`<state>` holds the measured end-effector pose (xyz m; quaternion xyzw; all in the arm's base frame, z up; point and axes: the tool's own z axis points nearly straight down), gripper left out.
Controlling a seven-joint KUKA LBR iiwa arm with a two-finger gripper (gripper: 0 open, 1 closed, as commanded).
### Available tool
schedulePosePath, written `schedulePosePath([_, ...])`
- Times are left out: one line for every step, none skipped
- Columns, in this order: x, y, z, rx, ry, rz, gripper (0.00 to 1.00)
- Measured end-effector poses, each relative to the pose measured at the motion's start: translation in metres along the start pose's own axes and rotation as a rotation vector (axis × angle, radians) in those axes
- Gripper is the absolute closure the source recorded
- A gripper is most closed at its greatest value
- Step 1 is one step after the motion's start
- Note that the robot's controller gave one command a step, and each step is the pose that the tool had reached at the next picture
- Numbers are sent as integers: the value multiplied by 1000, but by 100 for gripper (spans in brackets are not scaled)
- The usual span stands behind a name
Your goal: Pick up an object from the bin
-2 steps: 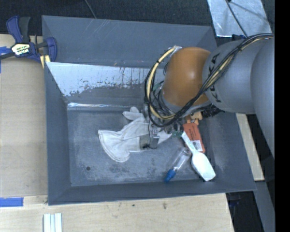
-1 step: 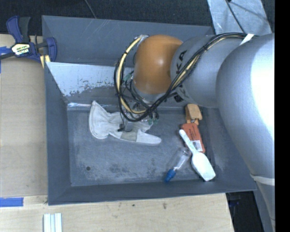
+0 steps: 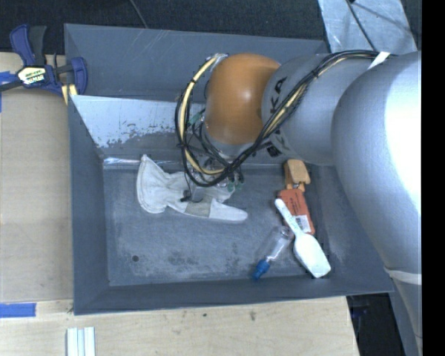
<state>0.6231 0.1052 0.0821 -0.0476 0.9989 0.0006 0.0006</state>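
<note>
Dark tool (image 3: 196, 196): sat low under the orange cover (image 3: 237, 106), directly over the middle of the white cloth (image 3: 152, 188); the wrist hid it, so I could not tell whether it stood wide or narrow.
White cloth: lay crumpled on the floor of the bin (image 3: 89, 213), left of centre and toward the back wall, with one rumpled lobe spreading left and a flatter tail running right past the tool.
Handling: probably very light, soft and limp. It would sag and trail when lifted, not slippery, not fragile, but thin where it lay flat.
Where to take hold: a raised fold near the middle looked best. The flat tail gave little to pinch against the metal floor.
Arm pose: the arm (image 3: 371, 139) reached in from the right, its wrist turned steeply down, and cables (image 3: 187, 128) looped round the cover.
Neighbours: an orange packet (image 3: 297, 202), a white plastic piece (image 3: 310, 252) and a clear stick with a blue tip (image 3: 271, 256) lay together near the right wall, well apart from the cloth.
</note>
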Motion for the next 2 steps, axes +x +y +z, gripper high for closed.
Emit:
schedulePosePath([13,-11,-148,1,-4,-32,100])
schedulePosePath([14,-11,-147,1,-2,-32,100])
